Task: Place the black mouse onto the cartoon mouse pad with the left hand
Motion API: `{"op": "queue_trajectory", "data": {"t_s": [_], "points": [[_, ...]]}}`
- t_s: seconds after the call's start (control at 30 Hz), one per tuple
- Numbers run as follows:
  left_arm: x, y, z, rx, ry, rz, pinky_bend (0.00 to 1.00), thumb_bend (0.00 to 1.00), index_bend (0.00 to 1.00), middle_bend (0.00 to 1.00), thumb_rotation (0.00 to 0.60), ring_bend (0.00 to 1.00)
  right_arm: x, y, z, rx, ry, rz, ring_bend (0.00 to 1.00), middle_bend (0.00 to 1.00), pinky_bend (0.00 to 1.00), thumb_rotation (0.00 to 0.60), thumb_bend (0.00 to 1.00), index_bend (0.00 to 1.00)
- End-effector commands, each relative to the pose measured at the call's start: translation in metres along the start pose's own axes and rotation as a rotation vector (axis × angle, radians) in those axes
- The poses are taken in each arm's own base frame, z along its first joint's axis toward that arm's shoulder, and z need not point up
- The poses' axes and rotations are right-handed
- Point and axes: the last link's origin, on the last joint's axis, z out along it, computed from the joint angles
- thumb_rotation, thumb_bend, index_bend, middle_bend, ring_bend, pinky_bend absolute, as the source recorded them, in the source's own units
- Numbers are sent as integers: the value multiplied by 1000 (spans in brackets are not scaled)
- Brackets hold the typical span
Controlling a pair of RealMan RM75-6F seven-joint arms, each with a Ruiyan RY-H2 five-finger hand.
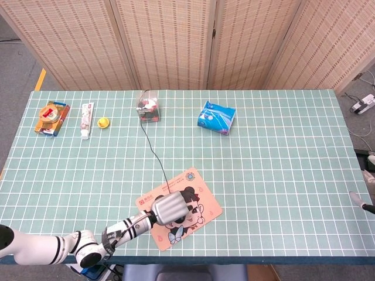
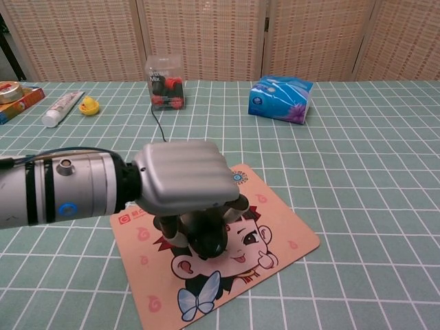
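My left hand (image 1: 170,206) is over the middle of the cartoon mouse pad (image 1: 203,203), fingers curled down around the black mouse. The head view hides the mouse under the hand. In the chest view the black mouse (image 2: 207,238) shows below the left hand (image 2: 182,180), low over the cartoon face on the mouse pad (image 2: 291,234). I cannot tell whether it touches the pad. Its thin black cable (image 1: 153,151) runs back across the table. Only fingertips of my right hand (image 1: 360,201) show at the right edge of the head view.
At the back stand a clear box (image 1: 147,105) with red items and a blue tissue pack (image 1: 217,117). At the back left lie a toothpaste tube (image 1: 87,120), a small yellow duck (image 1: 103,122) and a tin on a box (image 1: 53,117).
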Motion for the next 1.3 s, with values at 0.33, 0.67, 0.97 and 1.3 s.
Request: {"op": "queue_trajectory", "data": {"t_s": [0.33,0.67,0.97,1.3], "points": [[0,-2,-11,19,-27,7,1000,177,356,1000,600,1000,1,-2,-2,15,0,7,195,270,398,600,122,188],[-5,-23,-48,111,-27,-13,1000,177,390,1000,600,1000,-8,-4,0,14,-39,-7,195,270,398,600,122,188],[-24,-59,-107,276,70,-127,1000,177,336,951,600,1000,-19,-7,2,12,-77,-37,195,270,398,600,122,188],[-54,-81,-177,525,33,-246,1000,176,299,698,600,782,-36,-10,5,7,-137,-83,195,270,398,600,122,187]]}}
